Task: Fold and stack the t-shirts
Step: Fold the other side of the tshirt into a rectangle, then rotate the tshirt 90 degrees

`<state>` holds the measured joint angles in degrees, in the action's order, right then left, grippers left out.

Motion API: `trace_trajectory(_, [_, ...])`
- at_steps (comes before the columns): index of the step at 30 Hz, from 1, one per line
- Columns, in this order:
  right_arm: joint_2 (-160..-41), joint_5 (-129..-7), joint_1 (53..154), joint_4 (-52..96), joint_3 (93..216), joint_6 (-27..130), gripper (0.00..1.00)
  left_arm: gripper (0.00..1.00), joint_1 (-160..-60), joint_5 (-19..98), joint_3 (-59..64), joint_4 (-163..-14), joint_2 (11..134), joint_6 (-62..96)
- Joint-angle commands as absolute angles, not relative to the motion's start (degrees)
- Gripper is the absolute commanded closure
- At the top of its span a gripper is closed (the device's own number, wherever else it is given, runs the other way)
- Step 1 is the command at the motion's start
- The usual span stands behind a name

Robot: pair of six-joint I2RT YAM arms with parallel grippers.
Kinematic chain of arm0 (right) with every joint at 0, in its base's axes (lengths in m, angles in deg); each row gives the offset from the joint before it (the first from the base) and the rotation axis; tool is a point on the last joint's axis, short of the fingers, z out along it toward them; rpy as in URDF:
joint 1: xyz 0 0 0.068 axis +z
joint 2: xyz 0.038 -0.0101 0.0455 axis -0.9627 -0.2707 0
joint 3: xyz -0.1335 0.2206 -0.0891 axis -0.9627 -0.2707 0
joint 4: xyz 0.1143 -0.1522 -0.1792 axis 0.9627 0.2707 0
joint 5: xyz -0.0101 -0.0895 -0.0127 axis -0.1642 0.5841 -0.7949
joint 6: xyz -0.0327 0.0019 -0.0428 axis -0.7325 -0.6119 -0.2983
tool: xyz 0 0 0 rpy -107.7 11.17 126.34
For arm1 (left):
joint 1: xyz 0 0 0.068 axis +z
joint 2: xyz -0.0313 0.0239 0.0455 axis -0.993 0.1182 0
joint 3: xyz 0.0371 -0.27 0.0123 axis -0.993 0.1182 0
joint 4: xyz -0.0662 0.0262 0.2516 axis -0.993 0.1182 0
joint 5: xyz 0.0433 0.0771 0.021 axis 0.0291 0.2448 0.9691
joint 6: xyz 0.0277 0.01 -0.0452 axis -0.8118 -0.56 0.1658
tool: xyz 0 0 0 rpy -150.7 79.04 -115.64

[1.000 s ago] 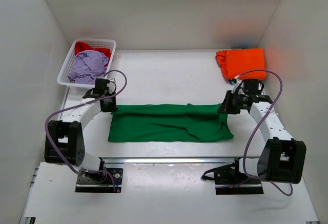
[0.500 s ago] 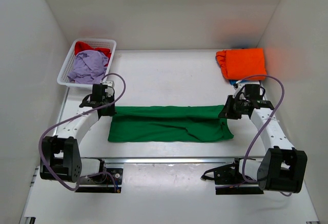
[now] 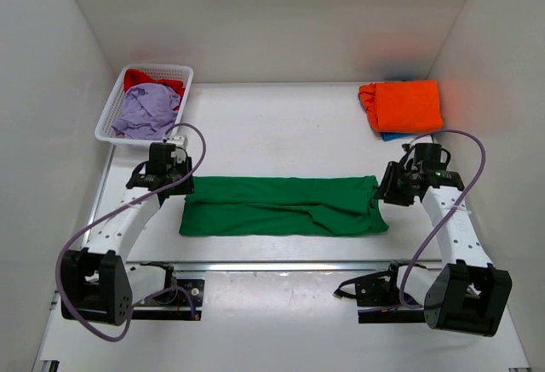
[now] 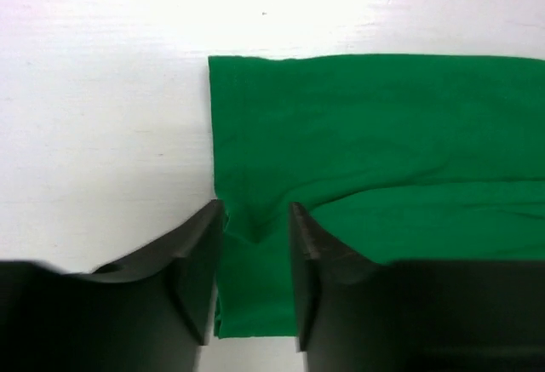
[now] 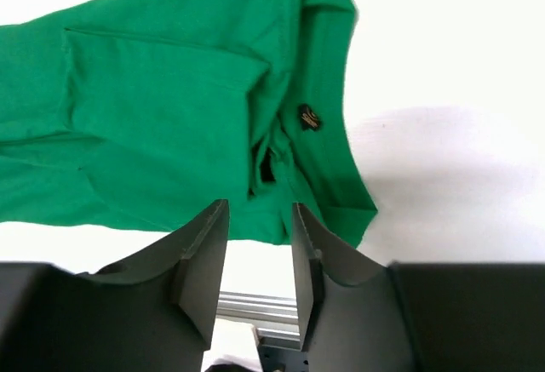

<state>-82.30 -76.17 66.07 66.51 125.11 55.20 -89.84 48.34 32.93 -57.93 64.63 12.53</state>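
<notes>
White table (image 3: pixel 281 125), white-walled booth: the left gripper (image 4: pixel 255 214) hovers low over the left end of a bright green t-shirt (image 3: pixel 281 206), its jaws a narrow gap apart and straddling the shirt's side edge. A small pucker of cloth shows between them, but they do not appear to be clamped on it. At the opposite end, the right gripper (image 5: pixel 260 214) has its jaws parted by about the same amount and holds nothing, the shirt's collar end and its small dark label lying flat just beyond the fingertips. The green shirt lies across the middle of the table as a long band between the two arms, seemingly folded once lengthwise, with loose wrinkles toward its right half. It has not yet been folded down to a compact square. An orange shirt (image 3: pixel 404 104) lies folded in the far right corner, on top of a sliver of blue cloth (image 3: pixel 390 136), which looks to be the start of the stack. In the far left corner, a white mesh basket (image 3: pixel 162 66) holds a crumpled lavender shirt (image 3: pixel 143 110) and a red one (image 3: pixel 146 77), both unfolded. By that count, roughly two shirts are done, one is midway and two remain.
</notes>
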Motion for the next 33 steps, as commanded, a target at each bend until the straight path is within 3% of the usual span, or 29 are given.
trace_trajectory(1, [-81.15,-72.51,68.58,66.43,128.59,56.36,0.67,0.56,-90.76,47.20,31.10,-58.25,62.18,13.15])
trace_trajectory(4, [-82.12,-75.39,73.57,63.98,127.72,58.82,0.72,0.66,-93.75,47.19,29.78,-58.95,65.86,13.59])
trace_trajectory(8, [-84.40,-75.41,81.40,59.06,123.16,64.70,1.00,0.82,-98.58,47.46,28.20,-61.41,73.94,15.26])
trace_trajectory(10, [-85.20,-74.36,84.21,57.03,120.87,67.69,1.00,0.91,-99.64,46.58,27.32,-62.29,77.73,15.35])
trace_trajectory(13, [-86.86,-74.96,85.19,53.17,116.39,70.95,1.00,0.97,-101.31,47.63,24.78,-61.50,83.87,15.79])
trace_trajectory(20, [-98.98,-75.58,82.92,46.66,116.37,70.70,1.00,1.00,-103.07,47.63,23.18,-59.40,92.33,15.87])
trace_trajectory(26, [-122.59,-76.72,80.19,47.87,137.62,67.27,1.00,1.00,-105.70,46.05,21.96,-52.37,94.88,17.19])
trace_trajectory(33, [-147.32,-80.15,83.43,59.46,178.66,64.55,1.00,1.00,-113.70,38.94,21.86,-47.62,94.62,21.49])
